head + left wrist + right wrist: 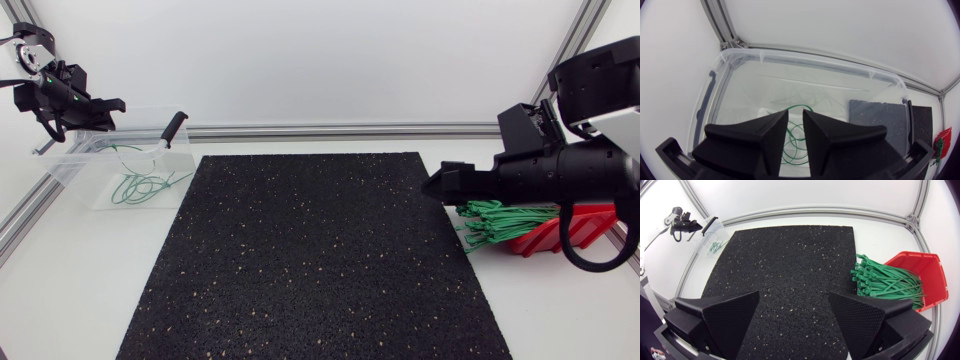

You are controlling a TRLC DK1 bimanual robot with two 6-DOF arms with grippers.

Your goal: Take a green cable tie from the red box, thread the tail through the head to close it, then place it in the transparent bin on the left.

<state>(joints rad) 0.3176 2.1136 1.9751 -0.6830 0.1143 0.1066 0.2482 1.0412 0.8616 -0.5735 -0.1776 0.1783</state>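
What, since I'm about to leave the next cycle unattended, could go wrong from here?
1. The green cable ties spill from the red box in a tangled heap, so the open right end effector may drag out several at once.
2. The left end effector hangs over the transparent bin. A careless move could nudge the bin or snag the looped ties inside.

**Layout around the mat (315,250)**

Left of the mat's far corner stands the bin (70,170), with looped ties (140,187) lying in it and the left gripper (110,103) above it. Right of the mat sits the box (575,225), its tie bundle (500,222) spilling toward the mat. The right gripper (430,186) hangs above the mat's right edge.
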